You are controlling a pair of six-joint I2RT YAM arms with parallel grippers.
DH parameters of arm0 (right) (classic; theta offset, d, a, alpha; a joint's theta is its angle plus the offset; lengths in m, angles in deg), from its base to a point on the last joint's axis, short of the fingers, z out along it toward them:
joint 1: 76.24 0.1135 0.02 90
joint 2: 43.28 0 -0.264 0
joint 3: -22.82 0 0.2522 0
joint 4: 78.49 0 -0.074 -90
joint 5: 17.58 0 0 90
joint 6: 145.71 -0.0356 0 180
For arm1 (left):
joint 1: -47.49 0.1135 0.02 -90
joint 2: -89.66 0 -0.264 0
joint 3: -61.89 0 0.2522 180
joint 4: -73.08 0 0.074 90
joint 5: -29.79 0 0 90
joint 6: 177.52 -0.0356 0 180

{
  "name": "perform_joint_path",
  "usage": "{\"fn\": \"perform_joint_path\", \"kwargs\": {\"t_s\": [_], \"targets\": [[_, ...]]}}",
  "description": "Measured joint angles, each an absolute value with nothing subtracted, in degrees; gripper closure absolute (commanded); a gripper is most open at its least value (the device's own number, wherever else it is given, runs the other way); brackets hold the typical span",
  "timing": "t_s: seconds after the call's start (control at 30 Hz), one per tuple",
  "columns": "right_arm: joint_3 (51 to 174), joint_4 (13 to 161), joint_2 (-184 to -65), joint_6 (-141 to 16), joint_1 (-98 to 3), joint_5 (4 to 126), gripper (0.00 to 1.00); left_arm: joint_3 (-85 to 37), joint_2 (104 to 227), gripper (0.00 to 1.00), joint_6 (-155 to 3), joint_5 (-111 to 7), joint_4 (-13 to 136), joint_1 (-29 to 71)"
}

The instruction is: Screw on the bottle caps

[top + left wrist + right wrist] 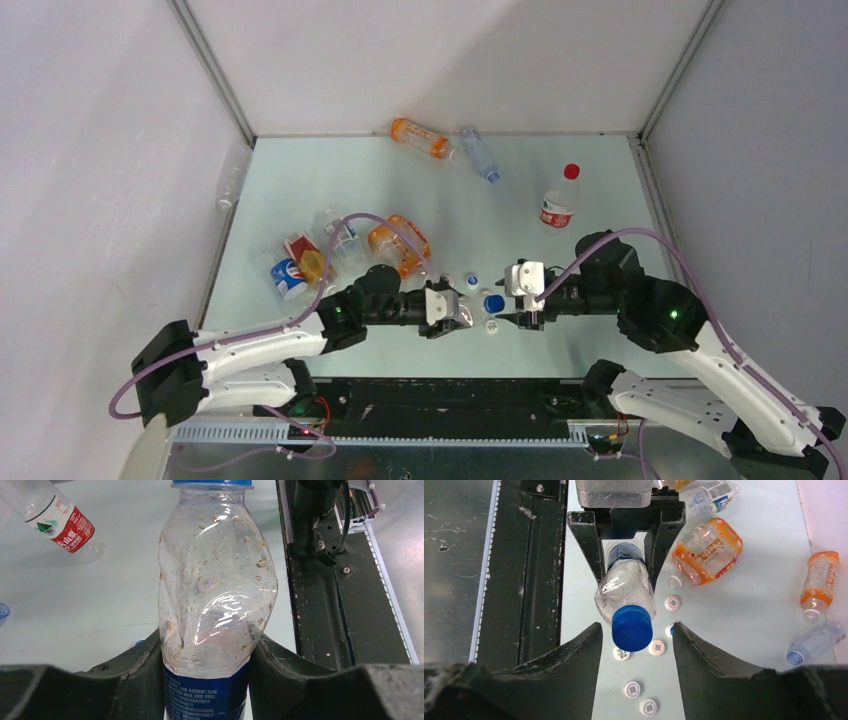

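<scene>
**Left arm holds the capped bottle, right jaws open around the cap**

My left gripper (207,650) is clamped on a crumpled clear bottle (215,590) with a blue label, holding it sideways over the near middle of the table (520,190). The blue cap (631,627) sits on its neck and points right, into my right gripper (636,626). That gripper's fingers stand apart on either side of the cap, with a gap showing on both sides.

Below and around the cap lie loose white caps (632,689). I count six in the right wrist view, one half hidden by the bottle.

I count eight other bottles:
- Four are heaped to the left, among them a squashed orange bottle (400,245) just beyond my left wrist and a Pepsi bottle (288,277).
- Two lie at the far edge, a far orange bottle (420,137) and a clear blue-capped bottle (480,153).
- One red-capped bottle (560,205) stands upright, far right
- One clear bottle is at the left edge, by the wall
</scene>
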State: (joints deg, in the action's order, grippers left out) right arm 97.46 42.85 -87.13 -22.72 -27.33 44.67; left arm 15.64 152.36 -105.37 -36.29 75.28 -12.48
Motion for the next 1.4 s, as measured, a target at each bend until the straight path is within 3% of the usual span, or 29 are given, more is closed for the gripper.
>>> {"fn": "perform_joint_path", "kwargs": {"t_s": [0.23, 0.5, 0.7, 0.9, 1.0, 1.07, 1.23, 1.3, 1.4], "targets": [[97.46, 42.83, -88.49, -22.70, -27.33, 43.47, 0.53, 15.62, 152.34, 0.76, -106.11, -35.76, 75.28, -12.48], [97.44, 42.78, -89.45, -22.81, -27.29, 42.75, 0.71, 15.62, 152.34, 0.77, -106.15, -35.83, 75.46, -12.48], [97.44, 43.37, -90.37, -26.35, -27.29, 43.89, 0.98, 15.62, 152.34, 0.77, -106.17, -36.75, 75.70, -12.48], [97.46, 48.12, -92.27, -46.15, -27.36, 53.09, 0.99, 18.13, 152.29, 0.76, -107.92, -44.57, 81.64, -12.85], [97.46, 50.13, -94.28, -61.30, -27.38, 59.67, 0.91, 20.30, 152.31, 0.76, -109.91, -51.76, 85.47, -13.83], [97.44, 51.09, -95.46, -70.39, -27.49, 63.40, 0.79, 21.35, 152.40, 0.76, -111.27, -56.51, 86.96, -14.55], [96.22, 54.06, -95.07, -79.81, -27.86, 67.08, 0.33, 21.98, 152.88, 0.78, -112.05, -62.34, 89.34, -15.30], [95.52, 54.83, -93.19, -78.48, -27.86, 67.06, 0.25, 21.94, 152.88, 0.78, -111.38, -63.17, 89.91, -15.03], [95.19, 55.57, -89.65, -72.70, -27.88, 66.55, 0.23, 21.89, 152.69, 0.78, -108.64, -61.93, 89.56, -12.89]]}}
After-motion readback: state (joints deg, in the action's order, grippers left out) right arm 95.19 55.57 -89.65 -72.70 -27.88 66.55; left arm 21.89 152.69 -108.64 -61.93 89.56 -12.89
